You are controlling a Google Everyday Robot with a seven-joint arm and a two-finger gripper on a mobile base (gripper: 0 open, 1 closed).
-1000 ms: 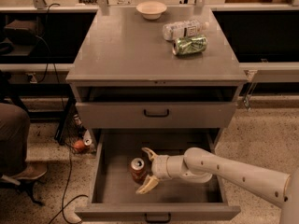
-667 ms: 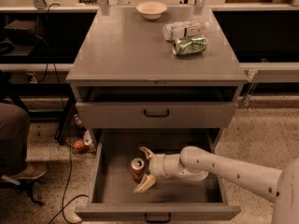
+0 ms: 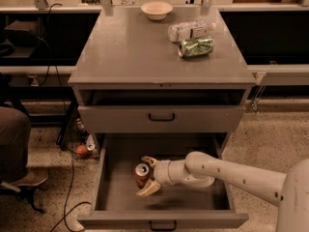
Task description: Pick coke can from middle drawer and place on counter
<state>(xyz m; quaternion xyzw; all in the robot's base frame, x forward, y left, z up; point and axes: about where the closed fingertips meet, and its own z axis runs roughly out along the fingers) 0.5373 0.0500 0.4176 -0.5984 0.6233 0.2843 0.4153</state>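
While the white arm [image 3: 231, 170] reaches into the open, deep grey metal middle drawer [image 3: 110, 187], its claw [image 3: 143, 176] is spread, with a tan finger on either side of the small red aluminium coke can [image 3: 141, 169], whose silver top faces up. Well above and beyond the claw, the flat grey table [image 3: 125, 52] carries a green can [image 3: 196, 47] lying on its side and a clear plastic bottle [image 3: 190, 30].

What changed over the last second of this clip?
The gripper edged slightly closer to the coke can in the middle drawer; its open fingers straddle it, not yet closed. The can, the drawer, and the bowl, bottle and green can on the counter stayed put.
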